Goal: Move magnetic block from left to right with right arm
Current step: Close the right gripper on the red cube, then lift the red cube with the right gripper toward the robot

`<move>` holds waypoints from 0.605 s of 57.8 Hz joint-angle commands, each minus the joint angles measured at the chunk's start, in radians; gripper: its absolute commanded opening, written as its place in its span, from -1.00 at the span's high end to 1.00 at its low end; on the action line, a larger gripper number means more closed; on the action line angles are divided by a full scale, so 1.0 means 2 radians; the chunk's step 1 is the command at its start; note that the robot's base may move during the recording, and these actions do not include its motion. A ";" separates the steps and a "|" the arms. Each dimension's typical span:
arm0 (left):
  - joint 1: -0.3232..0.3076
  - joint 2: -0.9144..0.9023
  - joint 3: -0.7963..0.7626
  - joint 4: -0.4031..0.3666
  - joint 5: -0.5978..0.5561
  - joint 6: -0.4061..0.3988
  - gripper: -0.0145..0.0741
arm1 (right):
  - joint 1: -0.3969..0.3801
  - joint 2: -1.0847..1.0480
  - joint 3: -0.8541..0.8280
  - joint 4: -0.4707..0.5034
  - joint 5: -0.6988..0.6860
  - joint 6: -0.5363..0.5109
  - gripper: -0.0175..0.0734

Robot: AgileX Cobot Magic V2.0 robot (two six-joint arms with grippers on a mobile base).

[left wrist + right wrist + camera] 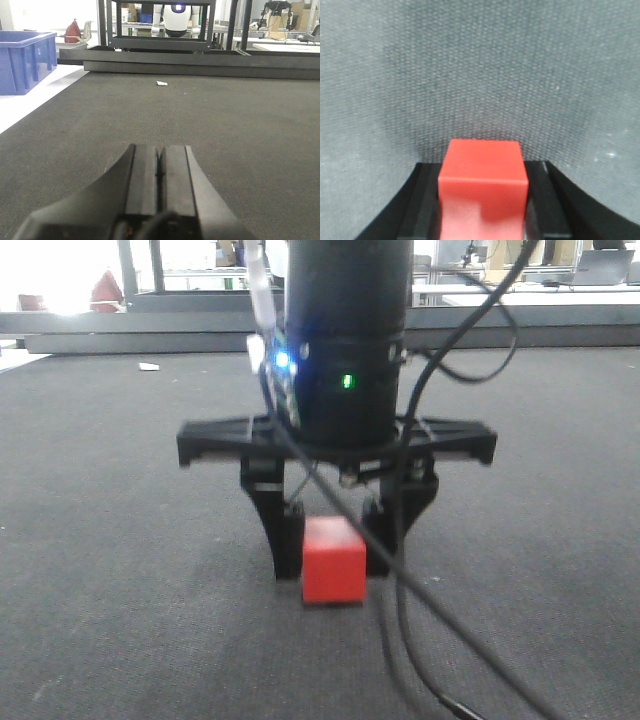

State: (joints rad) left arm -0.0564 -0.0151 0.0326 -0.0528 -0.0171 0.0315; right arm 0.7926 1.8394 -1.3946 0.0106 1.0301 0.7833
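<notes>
Right gripper (333, 556) clamping magnetic block (482, 182) between both fingers, block just above dark grey mat (120, 540). Left gripper (160, 172) pointing along mat, fingers pressing together, fully closed.

**Item count, all views**

One magnetic block (333, 560), red; two grippers: right gripper (334, 562) with two fingers (288, 540), left gripper (160, 172) with two as well; two arm lights: one blue light (282, 361), one green light (347, 381); one blue crate (25, 60); one white scrap (162, 83) on the mat; one white robot (177, 17) at the back; black cables (400, 610): several, exact number unclear.
</notes>
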 commanded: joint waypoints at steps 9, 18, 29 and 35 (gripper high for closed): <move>-0.002 -0.004 0.004 -0.002 -0.045 -0.004 0.94 | -0.005 -0.105 0.029 -0.055 -0.035 -0.009 -0.04; -0.002 -0.004 0.004 -0.002 -0.045 -0.004 0.94 | -0.036 -0.171 0.109 -0.059 -0.083 -0.010 -0.04; -0.002 -0.004 0.004 -0.002 -0.045 -0.004 0.94 | -0.102 -0.248 0.197 -0.014 -0.141 -0.134 -0.04; -0.002 -0.004 0.004 -0.002 -0.045 -0.004 0.94 | -0.146 -0.292 0.249 0.014 -0.172 -0.240 -0.04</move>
State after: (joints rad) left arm -0.0564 -0.0151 0.0326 -0.0528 -0.0171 0.0315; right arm 0.5598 1.3443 -0.9313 0.0000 0.7729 0.4763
